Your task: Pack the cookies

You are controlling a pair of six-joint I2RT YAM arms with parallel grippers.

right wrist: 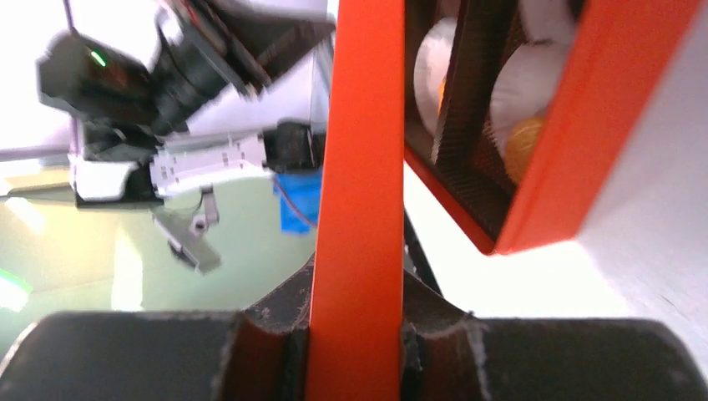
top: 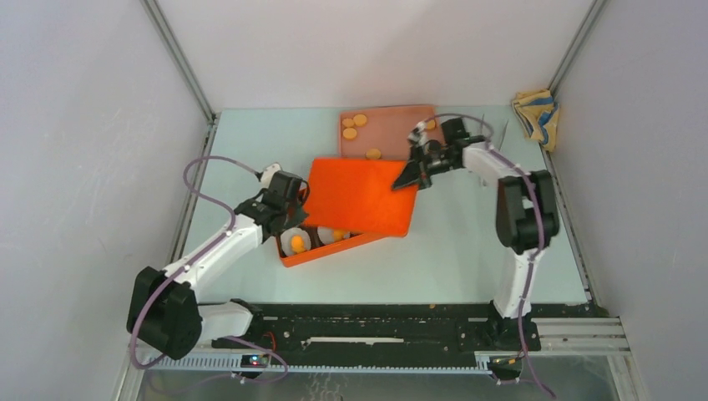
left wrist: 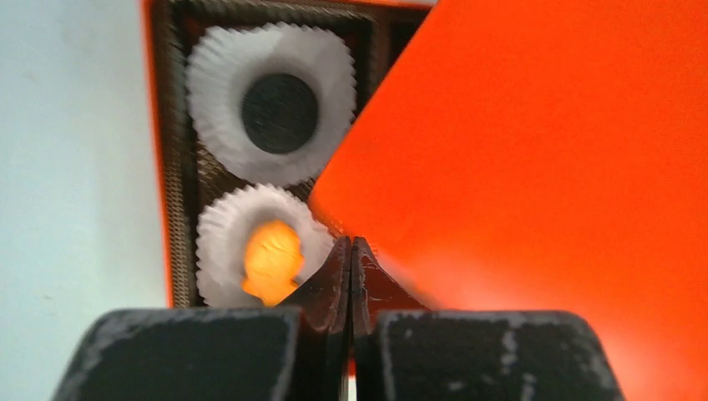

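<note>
Lid (top: 359,196) hides most of box (top: 334,248); R jaws pinch it, L jaws pressed together (blurry).

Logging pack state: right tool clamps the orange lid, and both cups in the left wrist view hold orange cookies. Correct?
No. The left wrist view shows the upper cup holding a black cookie; only the lower cup holds an orange cookie. The right tool does clamp the lid.
</note>
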